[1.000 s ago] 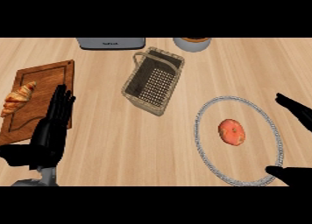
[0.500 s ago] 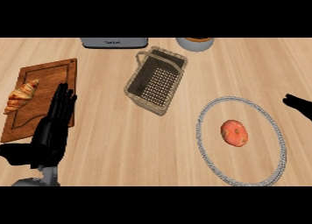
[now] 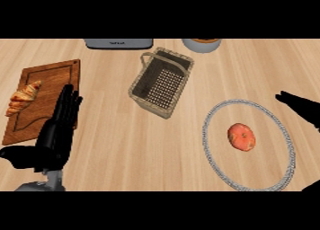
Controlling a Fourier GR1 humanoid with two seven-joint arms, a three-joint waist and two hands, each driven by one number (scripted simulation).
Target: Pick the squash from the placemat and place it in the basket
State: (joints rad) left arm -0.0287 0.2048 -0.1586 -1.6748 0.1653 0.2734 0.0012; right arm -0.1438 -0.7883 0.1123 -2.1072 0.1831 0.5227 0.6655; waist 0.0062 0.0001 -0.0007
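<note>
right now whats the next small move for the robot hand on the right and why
Probably bring the right robot hand left and down over the squash. The squash lies untouched on the round placemat, the hand is beside it with straight fingers holding nothing, and the basket waits to the upper left.

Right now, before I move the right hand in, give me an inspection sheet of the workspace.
Surface: wooden counter.
Job's things: squash lies on the round placemat; basket holds nothing, left of the placemat.
Clutter: croissant on a cutting board; grey appliance and a bowl at the far edge.
Hands: left hand open, resting by the board; right hand open at the right edge, apart from the squash.
Cables: nothing seen.
Surroundings: nothing seen.
</note>
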